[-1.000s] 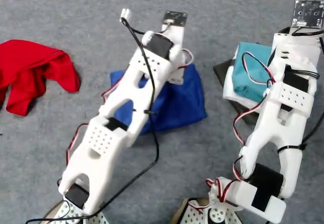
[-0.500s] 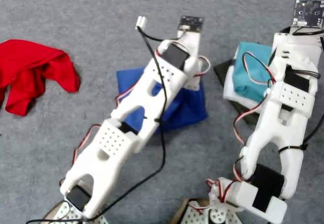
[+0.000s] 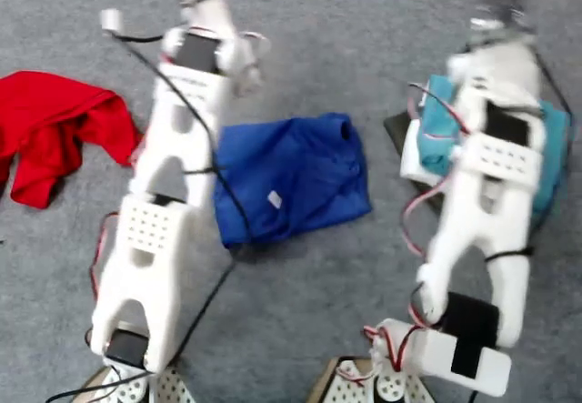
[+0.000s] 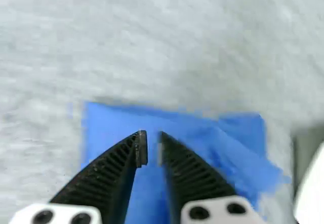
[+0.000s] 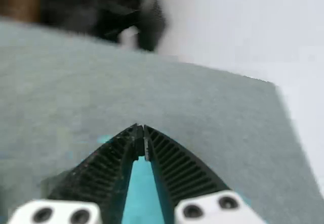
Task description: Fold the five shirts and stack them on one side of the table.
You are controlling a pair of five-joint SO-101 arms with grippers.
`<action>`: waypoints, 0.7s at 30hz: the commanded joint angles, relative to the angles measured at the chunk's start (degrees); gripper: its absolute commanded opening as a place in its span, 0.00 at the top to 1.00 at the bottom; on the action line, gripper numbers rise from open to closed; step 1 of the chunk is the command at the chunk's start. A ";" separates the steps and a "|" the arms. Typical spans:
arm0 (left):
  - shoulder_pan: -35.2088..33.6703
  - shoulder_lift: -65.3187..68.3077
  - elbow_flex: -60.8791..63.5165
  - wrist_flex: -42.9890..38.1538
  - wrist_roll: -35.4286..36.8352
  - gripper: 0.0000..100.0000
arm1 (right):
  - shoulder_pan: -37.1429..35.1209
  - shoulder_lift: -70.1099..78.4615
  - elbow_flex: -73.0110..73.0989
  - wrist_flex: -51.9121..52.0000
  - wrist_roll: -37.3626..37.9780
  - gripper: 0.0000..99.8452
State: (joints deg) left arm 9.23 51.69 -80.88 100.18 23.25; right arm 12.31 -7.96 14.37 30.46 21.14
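— How do my arms stand at this moment?

— Your left arm (image 3: 173,176) is stretched long towards the far edge of the table (image 3: 364,57). Your left gripper (image 4: 150,145) has only a thin gap between its fingers (image 4: 121,158), and nothing is in it. Your right gripper (image 5: 140,133) is pressed together at the tips and holds nothing.

— What is different from half a second ago?

— Your left arm lay across the blue shirt (image 3: 291,180); it has now swung aside towards the red shirt (image 3: 55,121), so the blue one is uncovered. Your right arm (image 3: 482,194) has shifted a little.

— How do the shirts look?

— The blue shirt is a rough folded rectangle with wrinkles, below your left fingertips and apart from them. The teal shirt (image 5: 136,183) lies folded under your right fingers, on top of a white piece (image 3: 411,162). The red shirt is crumpled, well away from both grippers.
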 commanded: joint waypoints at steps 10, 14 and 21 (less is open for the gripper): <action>-13.80 -19.65 31.65 0.53 -15.74 0.98 | -27.74 11.12 -21.14 37.54 9.23 0.99; -15.65 -22.29 40.79 -2.90 -17.49 0.98 | -27.82 23.60 -30.02 41.67 7.30 0.99; -17.05 -22.20 61.36 -23.12 -17.23 0.98 | -23.34 46.29 -51.91 48.97 4.40 0.99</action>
State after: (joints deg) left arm -7.65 32.70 -26.29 86.20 6.46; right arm -14.24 31.78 -26.42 76.53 27.03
